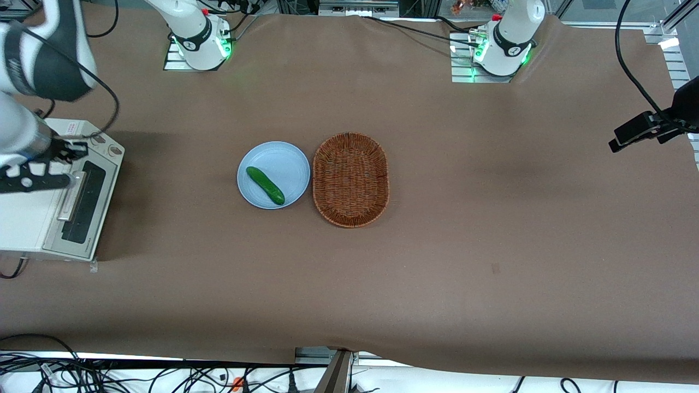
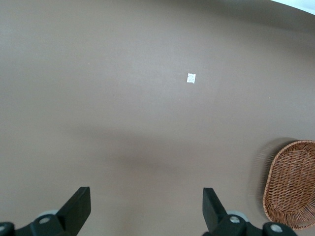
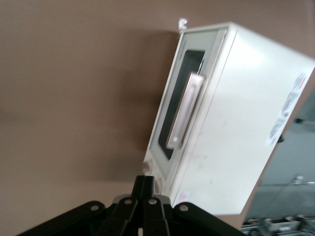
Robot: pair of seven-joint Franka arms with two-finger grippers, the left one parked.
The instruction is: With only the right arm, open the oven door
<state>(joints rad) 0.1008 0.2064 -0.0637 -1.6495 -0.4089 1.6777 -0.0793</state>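
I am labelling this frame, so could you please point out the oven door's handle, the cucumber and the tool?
oven door handle [image 1: 72,196], front view, middle of the silver bar.
cucumber [image 1: 265,185], front view, mid-body, on the plate.
tool [image 3: 143,196], right wrist view, fingertips pressed together above the oven.

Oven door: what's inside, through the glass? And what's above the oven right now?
The oven door looks shut; its window is dark, so the inside cannot be seen. The gripper, fingers together, hovers above the oven by the handle.
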